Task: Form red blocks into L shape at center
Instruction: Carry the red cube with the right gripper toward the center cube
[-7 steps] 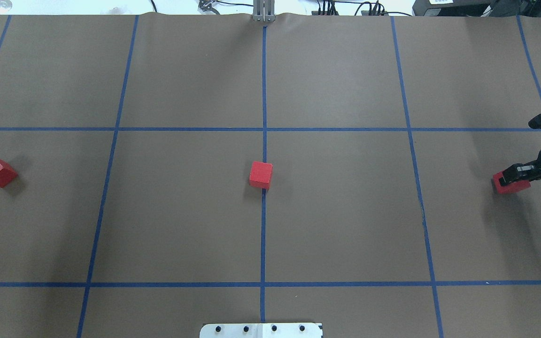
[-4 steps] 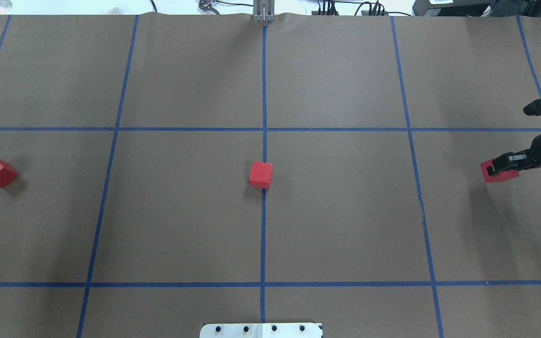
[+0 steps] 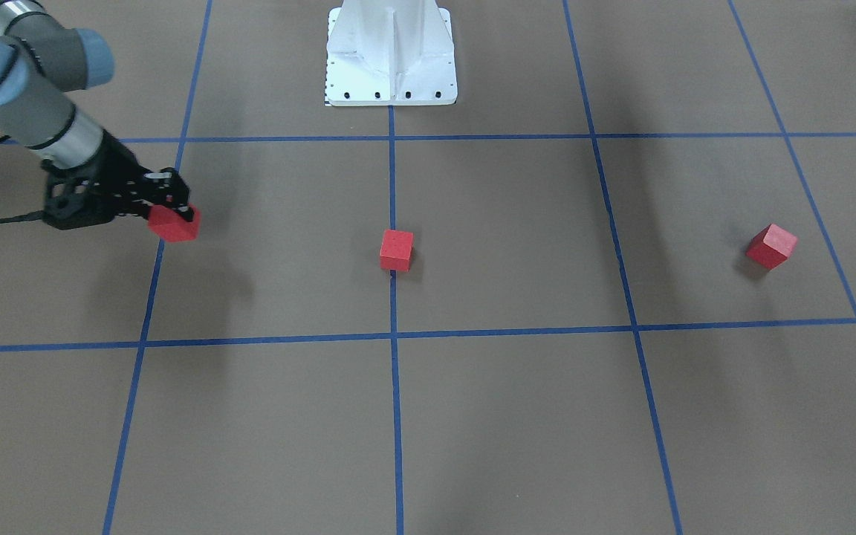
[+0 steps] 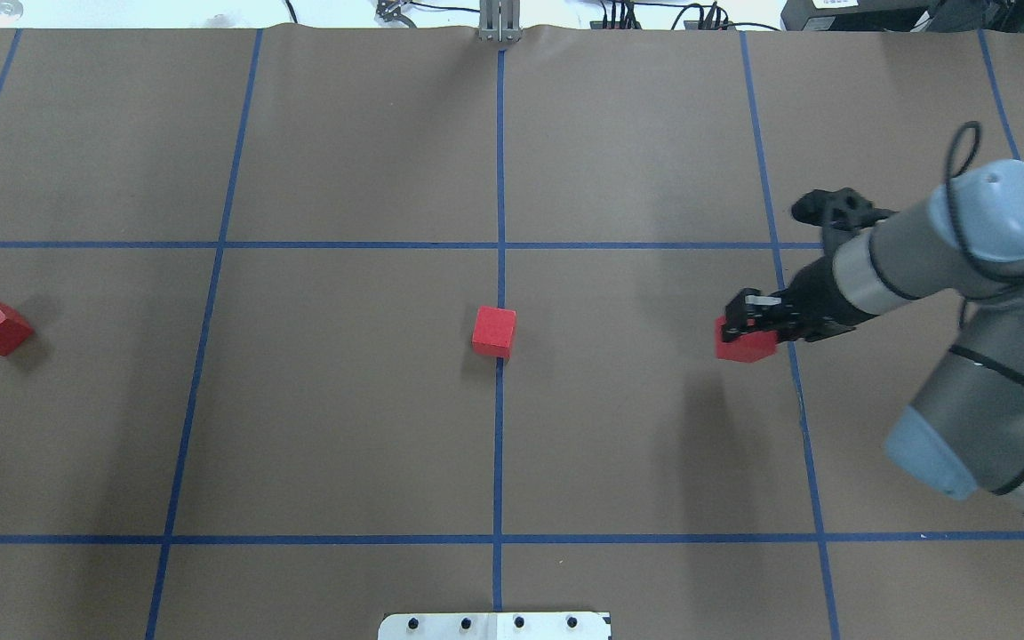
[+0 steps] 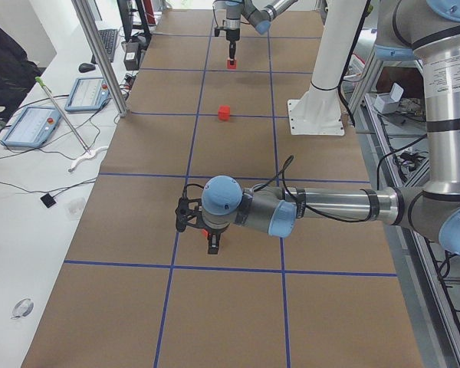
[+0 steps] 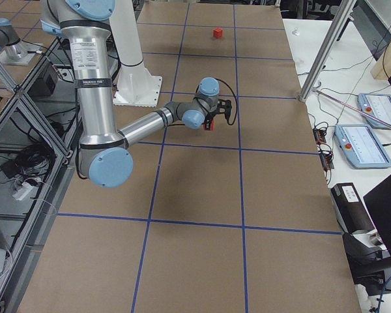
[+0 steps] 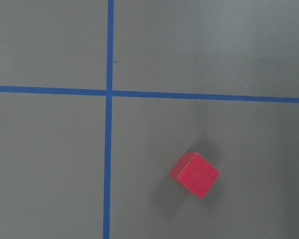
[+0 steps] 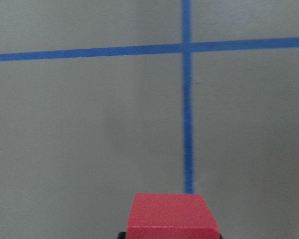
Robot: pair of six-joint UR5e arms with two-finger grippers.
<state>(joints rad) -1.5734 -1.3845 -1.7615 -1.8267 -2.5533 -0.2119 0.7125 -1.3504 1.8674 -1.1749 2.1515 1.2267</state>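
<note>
In the front-facing view, the black, skeletal right gripper (image 3: 173, 210) has its two fingers clamped on the held red block (image 3: 174, 225). This matte, plain-faced cube hangs clear of the table (image 3: 517, 416), and its shadow lies apart from it on the brown paper. The middle red block (image 3: 396, 249) sits squarely at the center (image 3: 435, 245), on a thin blue tape line (image 3: 394, 312). The left-side red block (image 3: 771, 246) rests turned corner-on, well apart from both.

From overhead, the held cube hangs just inside the square to the right of the centre line, beside a lengthwise tape line. The arm behind it is made of smooth grey tubes with pale blue caps.

The exterior left view shows the left gripper (image 5: 213, 244) pointing down over the table. It stands wide open.

In the exterior right view, the near arm stretches out with the cube at its tip.

The left wrist view shows the left-side cube lying diagonal to the grid, near a tape crossing.

The right wrist view shows the held cube's flat top at the bottom edge, with a tape crossing beyond it.
</note>
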